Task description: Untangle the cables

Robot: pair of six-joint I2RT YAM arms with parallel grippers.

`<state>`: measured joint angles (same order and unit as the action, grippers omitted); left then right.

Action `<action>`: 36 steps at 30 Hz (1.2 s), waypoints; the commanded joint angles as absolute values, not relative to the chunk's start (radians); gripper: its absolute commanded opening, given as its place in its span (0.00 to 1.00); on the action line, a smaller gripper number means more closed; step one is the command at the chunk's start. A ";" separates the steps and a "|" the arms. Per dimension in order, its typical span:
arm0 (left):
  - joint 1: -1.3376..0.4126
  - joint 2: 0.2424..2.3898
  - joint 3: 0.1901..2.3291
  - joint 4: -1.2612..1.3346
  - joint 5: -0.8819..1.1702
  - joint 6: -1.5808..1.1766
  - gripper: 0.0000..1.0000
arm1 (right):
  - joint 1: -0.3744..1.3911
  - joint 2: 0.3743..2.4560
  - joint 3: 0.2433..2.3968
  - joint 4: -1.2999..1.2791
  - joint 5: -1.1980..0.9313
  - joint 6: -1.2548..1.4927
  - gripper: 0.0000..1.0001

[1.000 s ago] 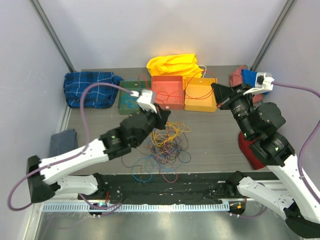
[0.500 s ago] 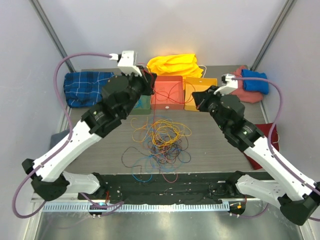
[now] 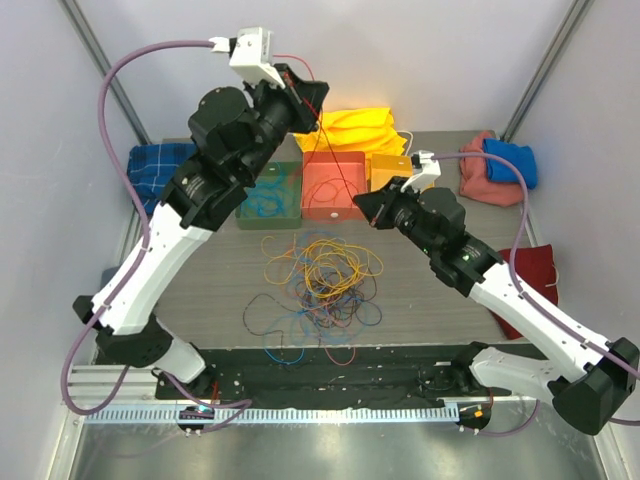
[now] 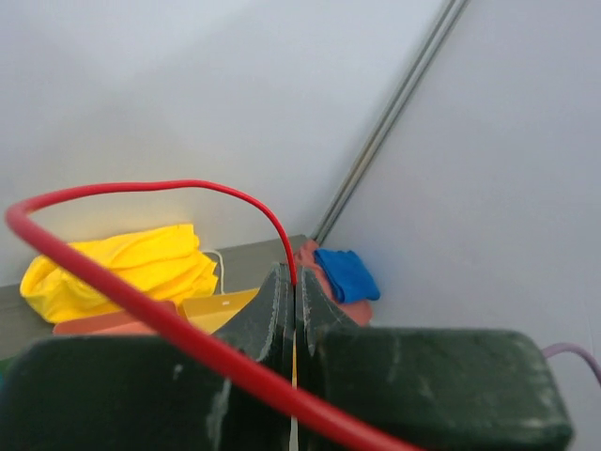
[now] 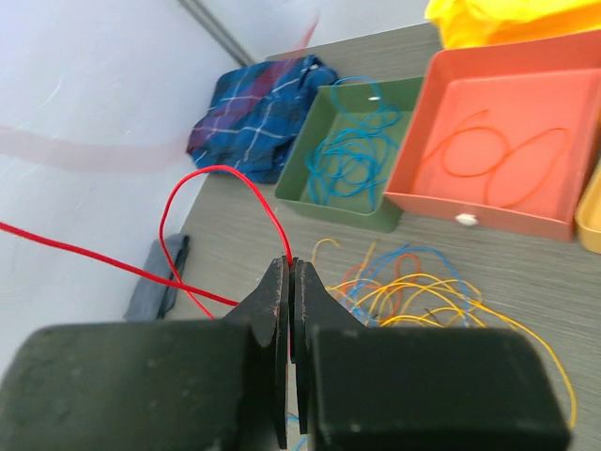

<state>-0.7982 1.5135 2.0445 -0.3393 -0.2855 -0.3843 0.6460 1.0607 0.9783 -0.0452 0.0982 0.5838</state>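
Pale walls with dark corner struts enclose a grey wood-grain table.

The left gripper is raised high above the trays. Its fingers are pressed together and pinch a red cable at the tips. The right gripper sits lower, just beside the red tray, and is clamped on the same cable, which loops up from its tips. Between the two grippers the red cable runs in a nearly straight line across the red tray.

The other cables lie in a tangled heap at the table centre, on the near side of the trays. The green tray holds blue cables. The red tray holds an orange cable. A yellow tray adjoins it on the right.

Cloths ring the table:
- yellow cloth at the back
- plaid cloth on the left
- red and blue cloths on the right
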 commanded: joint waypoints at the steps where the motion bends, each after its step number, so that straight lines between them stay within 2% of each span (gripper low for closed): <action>1: -0.793 1.575 2.187 -0.351 -0.224 -0.390 0.00 | 0.670 1.075 0.997 -0.006 0.014 0.575 0.01; 4: -0.793 1.611 2.261 -0.359 -0.218 -0.379 0.00 | 0.676 1.072 0.993 -0.006 0.015 0.571 0.01; 9: -0.779 1.641 2.243 -0.333 -0.252 -0.347 0.00 | 0.676 1.063 0.976 -0.008 0.029 0.569 0.01; 25: -0.577 1.756 2.000 -0.146 -0.176 -0.477 0.00 | 0.675 1.152 1.022 -0.018 0.163 0.505 0.01; 36: -0.485 1.950 2.104 -0.120 -0.074 -0.563 0.00 | 0.641 1.282 1.058 0.049 0.219 0.465 0.01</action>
<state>-0.5083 1.9102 2.0220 -0.1905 -0.1360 -0.5182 0.6605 1.2598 1.0161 -0.0280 0.1734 0.4873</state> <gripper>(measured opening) 0.017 0.031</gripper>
